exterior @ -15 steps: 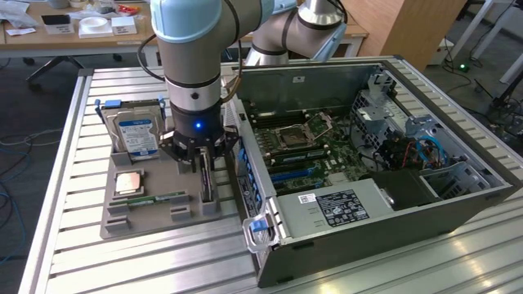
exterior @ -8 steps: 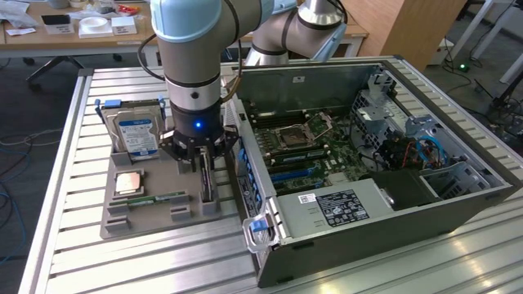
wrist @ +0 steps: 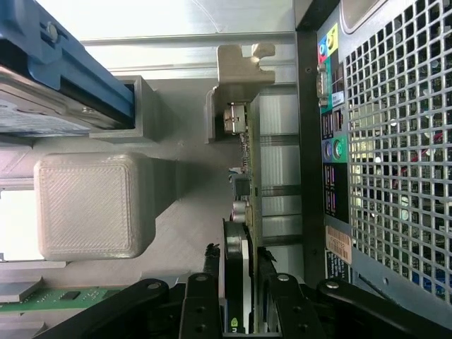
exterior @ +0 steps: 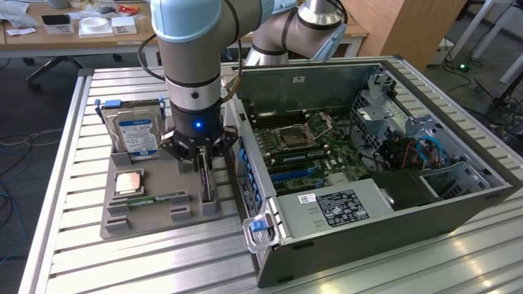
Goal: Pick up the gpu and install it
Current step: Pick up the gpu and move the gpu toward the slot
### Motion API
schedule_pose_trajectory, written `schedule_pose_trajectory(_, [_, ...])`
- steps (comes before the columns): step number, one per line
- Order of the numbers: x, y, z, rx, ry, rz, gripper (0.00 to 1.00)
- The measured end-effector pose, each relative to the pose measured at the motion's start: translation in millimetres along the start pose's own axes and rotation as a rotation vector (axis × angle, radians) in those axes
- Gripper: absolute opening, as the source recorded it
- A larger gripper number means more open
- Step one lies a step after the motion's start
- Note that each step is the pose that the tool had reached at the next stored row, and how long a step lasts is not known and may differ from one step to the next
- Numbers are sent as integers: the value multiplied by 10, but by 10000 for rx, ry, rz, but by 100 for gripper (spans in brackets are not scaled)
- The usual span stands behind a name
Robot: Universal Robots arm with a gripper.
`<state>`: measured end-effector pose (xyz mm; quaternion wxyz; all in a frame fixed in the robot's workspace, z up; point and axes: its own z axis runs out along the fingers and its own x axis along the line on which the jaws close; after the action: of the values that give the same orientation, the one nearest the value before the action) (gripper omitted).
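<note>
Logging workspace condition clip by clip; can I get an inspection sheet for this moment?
surface: slatted metal table; grey tray on it beside the open PC case.
job's things: gpu standing on edge in its tray slot, not yet in the case.
clutter: hard drive upright, CPU and RAM lying in the tray.
grippers: gripper down over the gpu's top edge.
cables: blue cables inside the case; black cable looping beside the arm; loose cables on the floor.
surroundings: desk with boxes behind the table.
</note>
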<state>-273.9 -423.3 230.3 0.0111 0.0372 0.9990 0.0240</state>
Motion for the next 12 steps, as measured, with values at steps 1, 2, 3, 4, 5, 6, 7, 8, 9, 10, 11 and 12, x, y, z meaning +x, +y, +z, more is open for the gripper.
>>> schedule_pose_trajectory(1, [-4, 1, 0, 0, -1, 1, 33])
schedule_pose_trajectory(2, [-9, 1, 0, 0, 0, 0, 33])
schedule_pose_trajectory(3, [-13, 1, 0, 1, 1, 0, 33])
schedule_pose_trajectory(4, [-16, 1, 0, 1, 0, 1, 33])
schedule_pose_trajectory(5, [-16, 1, 0, 1, 0, 1, 33])
schedule_pose_trajectory(6, [-16, 1, 0, 1, 0, 2, 33])
schedule_pose_trajectory(7, [-16, 1, 0, 1, 1, 1, 33])
schedule_pose_trajectory(8, [-17, 1, 0, 1, 1, 0, 33])
schedule_pose_trajectory(9, [-17, 1, 0, 1, 0, 0, 33])
schedule_pose_trajectory(10, [-17, 1, 0, 1, 0, 0, 33])
schedule_pose_trajectory(11, [-17, 1, 0, 1, 1, 0, 33])
schedule_pose_trajectory(12, [-17, 1, 0, 1, 0, 0, 33])
